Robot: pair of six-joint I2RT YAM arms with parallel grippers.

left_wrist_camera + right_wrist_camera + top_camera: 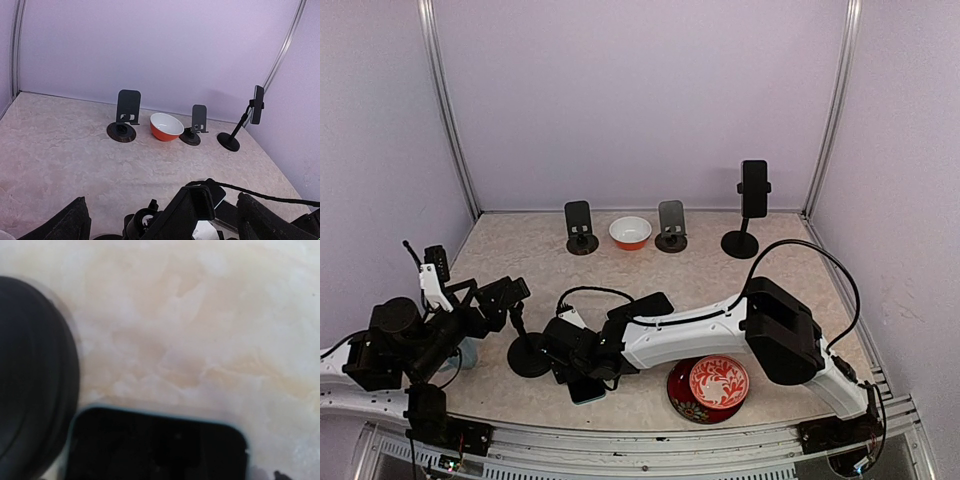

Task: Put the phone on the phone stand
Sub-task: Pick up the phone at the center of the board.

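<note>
Phone (155, 445) lies flat at the bottom of the right wrist view, just beside the stand (528, 355) base. Right gripper (582, 352) hangs over it; its jaws are open. Left gripper (508, 296) is spread around the stand's top. The phone is not yet in hand; next calls for pinching the phone's edges.

- My table (520, 270) has a pale cream top with cloudy marks, like stone.
- A small black stand (580, 228) sits at the back.
- A second small stand (671, 226) sits a bit to its right.
- An orange bowl (630, 232), white inside, sits between those two.
- A tall stand (741, 243) has its round foot near the back right corner.
- Close to my arms, a round black foot (528, 356) of another stand rests on the top.
- A dark phone (586, 390) with a blue-green edge lies flat just right of that foot.
- A red dish (718, 383) with a white pattern sits near the front, right of the phone.
</note>
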